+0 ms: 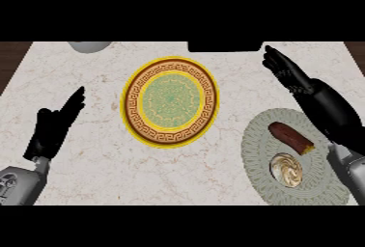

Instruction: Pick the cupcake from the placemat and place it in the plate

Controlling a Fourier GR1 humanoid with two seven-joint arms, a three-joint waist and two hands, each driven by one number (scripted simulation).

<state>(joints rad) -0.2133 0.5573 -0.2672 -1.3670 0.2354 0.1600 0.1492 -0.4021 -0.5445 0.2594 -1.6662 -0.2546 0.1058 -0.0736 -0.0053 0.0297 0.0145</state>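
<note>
The cupcake (287,170) sits on the placemat (258,144), below and just left of the right forearm, well in front of the right hand (285,69), whose fingers are straight and hold nothing. A brown pastry (291,137) lies on the same mat, closer to that wrist. The plate (171,102) rests on the desk (100,159) left of the right hand and right of the left hand (55,126), which is open with fingers straight.
</note>
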